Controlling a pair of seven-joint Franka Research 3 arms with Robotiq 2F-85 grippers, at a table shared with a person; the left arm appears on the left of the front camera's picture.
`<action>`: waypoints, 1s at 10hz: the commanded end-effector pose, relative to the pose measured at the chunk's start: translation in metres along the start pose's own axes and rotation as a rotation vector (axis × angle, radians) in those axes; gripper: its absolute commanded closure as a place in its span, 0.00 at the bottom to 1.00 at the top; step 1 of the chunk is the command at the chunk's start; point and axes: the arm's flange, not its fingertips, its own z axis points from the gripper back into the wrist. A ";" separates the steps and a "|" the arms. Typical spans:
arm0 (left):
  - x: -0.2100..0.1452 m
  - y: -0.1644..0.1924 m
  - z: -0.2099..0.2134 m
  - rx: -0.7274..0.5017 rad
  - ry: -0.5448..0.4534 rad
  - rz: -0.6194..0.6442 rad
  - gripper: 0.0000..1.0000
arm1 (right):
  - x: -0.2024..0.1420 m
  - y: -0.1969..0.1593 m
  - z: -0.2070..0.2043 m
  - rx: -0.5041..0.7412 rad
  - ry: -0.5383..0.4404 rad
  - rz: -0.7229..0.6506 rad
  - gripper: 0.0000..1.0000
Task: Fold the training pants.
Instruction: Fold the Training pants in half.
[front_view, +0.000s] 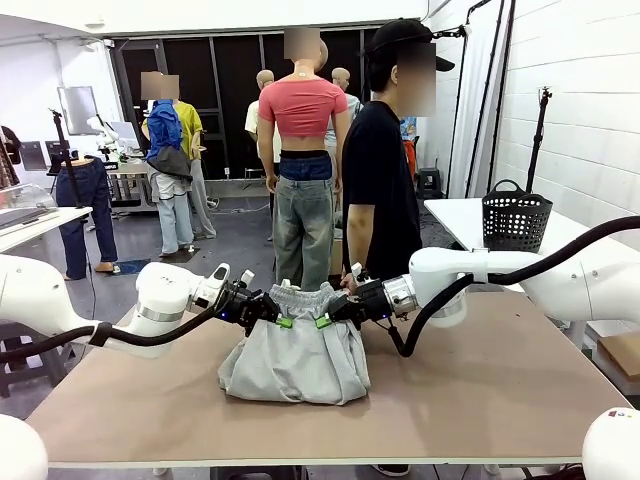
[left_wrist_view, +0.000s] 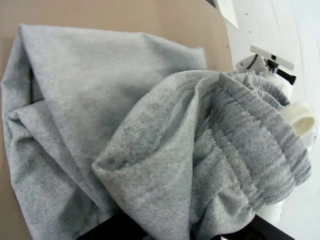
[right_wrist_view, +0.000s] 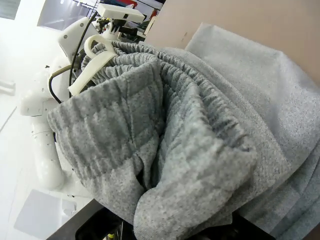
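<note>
Grey jersey waistband is bunched in both sets of jaws: the left gripper (front_view: 283, 321) and the right gripper (front_view: 324, 320) are each clamped on the training pants (front_view: 296, 360), lifting the top while the legs rest on the table (front_view: 480, 390). Such thick, gathered pinches could slip out unevenly, or one arm pulling harder could skew the fold.
</note>
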 end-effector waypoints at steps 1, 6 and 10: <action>0.008 0.005 0.008 0.089 -0.004 0.044 0.91 | 0.022 -0.010 -0.021 -0.077 0.004 -0.039 0.88; 0.005 0.006 0.015 0.101 -0.041 0.074 0.00 | 0.022 -0.006 -0.008 -0.155 0.013 -0.070 0.00; -0.006 0.001 0.042 0.135 -0.098 0.082 0.00 | 0.023 0.011 0.024 -0.308 -0.008 -0.065 0.00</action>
